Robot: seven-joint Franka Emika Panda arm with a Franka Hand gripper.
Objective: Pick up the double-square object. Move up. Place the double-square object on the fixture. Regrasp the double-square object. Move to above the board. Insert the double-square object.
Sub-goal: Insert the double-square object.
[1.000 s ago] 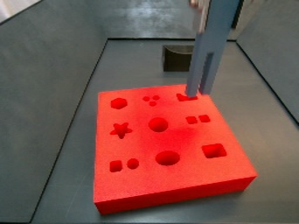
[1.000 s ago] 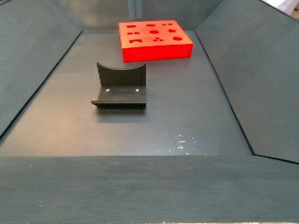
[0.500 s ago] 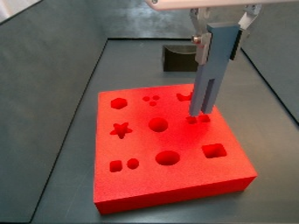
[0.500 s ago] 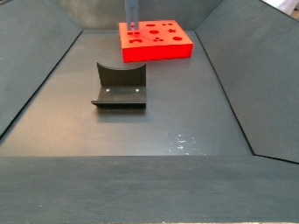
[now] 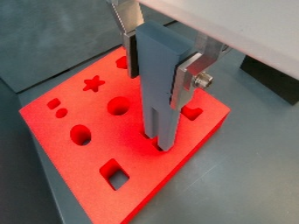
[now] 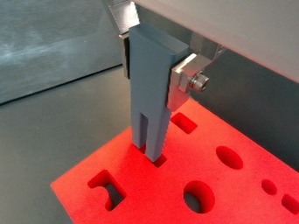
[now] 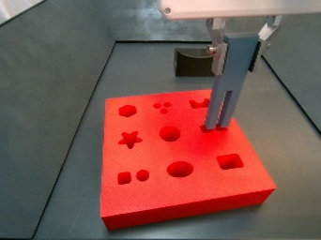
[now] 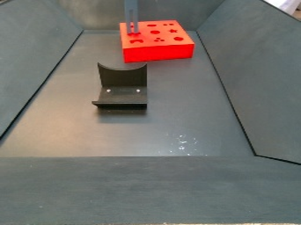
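The double-square object [image 7: 226, 89], a slim grey-blue bar, hangs upright in my gripper [image 7: 238, 47], which is shut on its upper part. Its lower end is just above a pair of small square holes near the right edge of the red board [image 7: 150, 157]. Both wrist views show the silver fingers [image 5: 187, 79] [image 6: 184, 77] clamping the bar [image 5: 158, 101] [image 6: 146, 96], whose split tip is just above the board [image 5: 70, 109] [image 6: 117, 175]. The dark fixture [image 7: 191, 63] stands behind the board and shows nearer in a side view [image 8: 121, 86], with the board [image 8: 157, 53] and the bar [image 8: 132, 16] behind it.
Grey sloping walls [image 7: 51, 66] enclose the dark floor [image 8: 141, 132]. The board carries other holes: star [image 7: 129, 140], circles [image 7: 181, 170], a square [image 7: 230, 161], a hexagon [image 7: 127, 110].
The gripper has come down into a side view and lowered the bar from above the board to just above the double-square holes, and the bar's tip has sunk a little lower.
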